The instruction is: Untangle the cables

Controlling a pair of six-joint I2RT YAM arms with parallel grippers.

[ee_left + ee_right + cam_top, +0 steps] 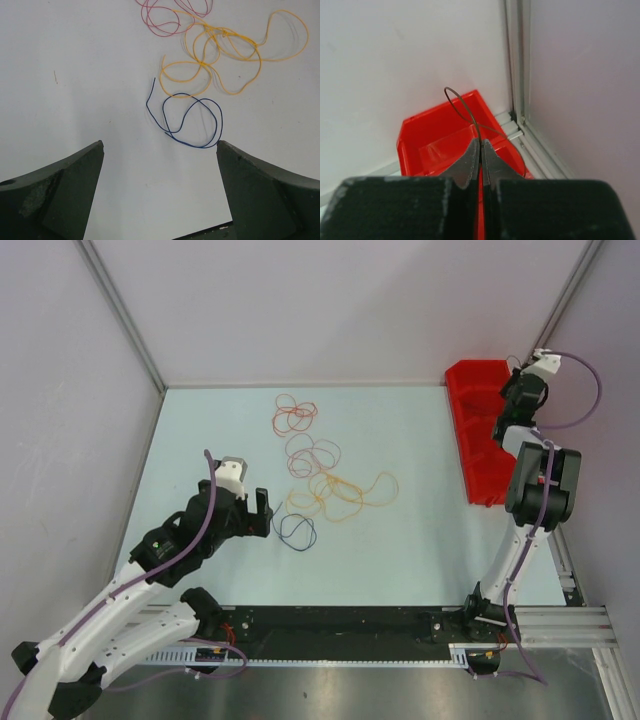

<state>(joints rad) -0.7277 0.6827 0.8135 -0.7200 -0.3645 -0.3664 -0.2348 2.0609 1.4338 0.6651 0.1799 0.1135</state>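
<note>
Cables (318,462) loose; right pincer (480,145) clamps dark wire (464,105).

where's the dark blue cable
Top view: the dark blue cable lies just right of the left claw, on the near side of the orange cable.

In your left wrist view the pinkish-red cable (161,35) runs off the top edge, so you can't see its whole loop. The bottom edge cuts off both fingers (55,195) of the left gripper (160,143). In your right wrist view the dark wire (465,107) vanishes between the pressed-together jaws of the right gripper (480,147), which also cover the near part of the red bin (430,135). From above, that wire can just be made out as a thin loop. The right arm (540,480) hides part of the bin at the far right corner of the table (420,540). You can't tell whether the orange-yellow cable (340,495) lies over or under the pinkish one.
</note>
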